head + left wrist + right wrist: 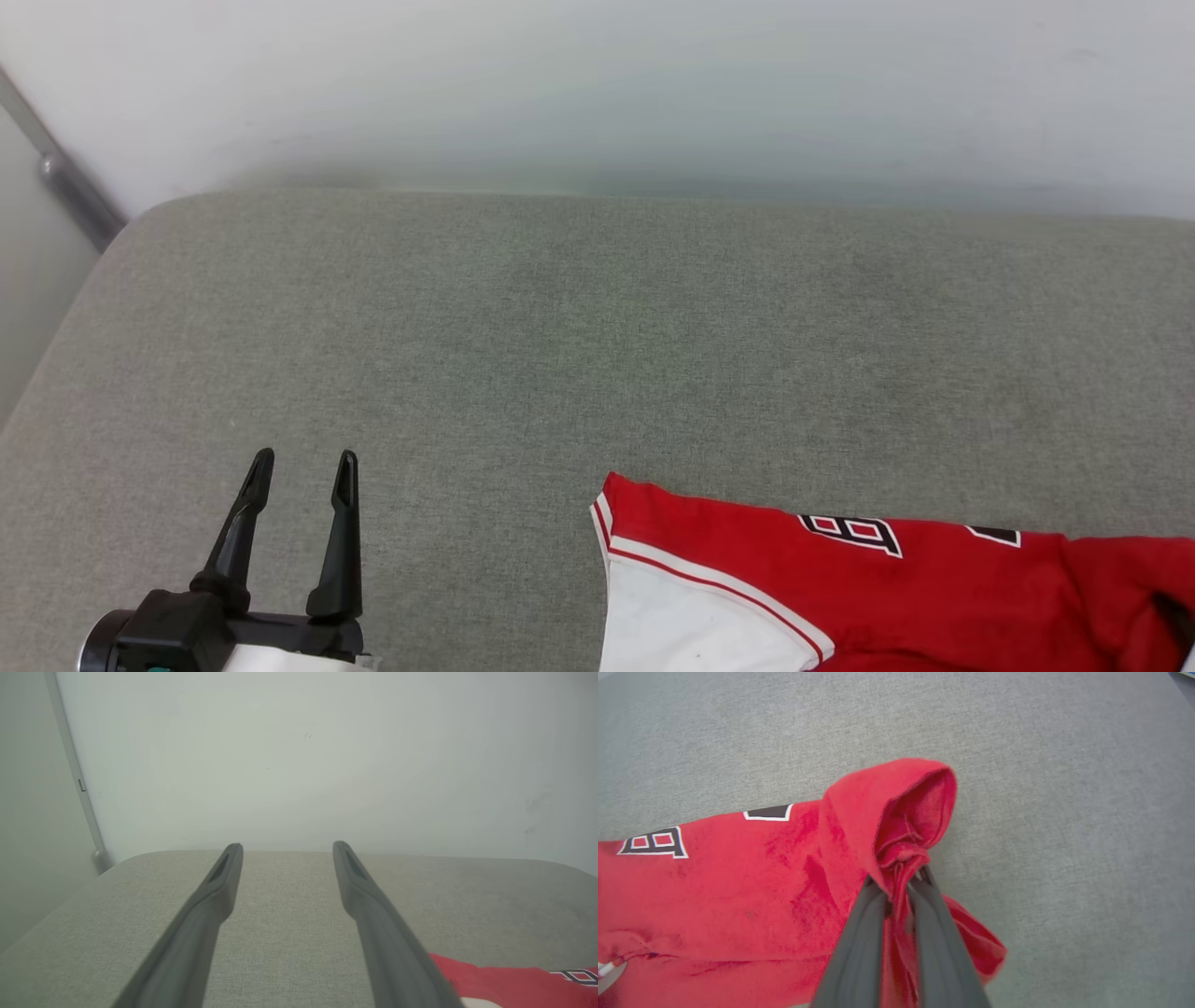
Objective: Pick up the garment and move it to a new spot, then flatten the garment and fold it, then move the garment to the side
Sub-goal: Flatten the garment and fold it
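Red jersey is lying on the grey cushion, at the head view's lower right. Right gripper is pinching a bunched fold of its cloth between nearly closed fingers. Left gripper is hovering well apart to the left, fingers spread, holding nothing. The folding appears to be underway; the next move is probably carrying the gripped end leftward over the rest of the jersey.
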